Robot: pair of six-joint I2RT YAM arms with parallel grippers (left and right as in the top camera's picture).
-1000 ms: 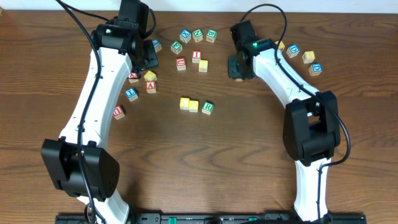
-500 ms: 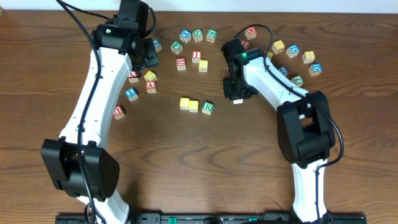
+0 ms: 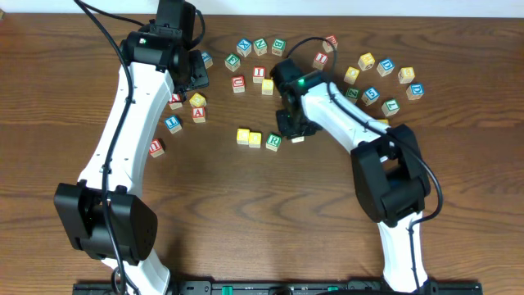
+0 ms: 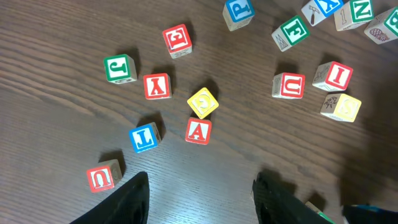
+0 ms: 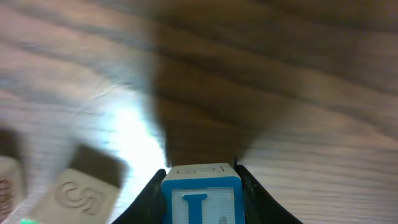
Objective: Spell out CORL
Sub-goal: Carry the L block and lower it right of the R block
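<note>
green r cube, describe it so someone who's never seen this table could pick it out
In the middle of the wooden table, three cubes sit in a short row away from the scattered ones. The green R cube is at the row's right end. The two yellow-topped cubes beside it have faint pale letters, while it alone shows a green R.

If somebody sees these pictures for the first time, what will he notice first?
The right hand grips a white wooden cube with a blue L just right of a short row at the middle of the wooden table: two yellow wooden cubes and a green R cube. Many coloured letter cubes lie scattered along the far edge.
</note>
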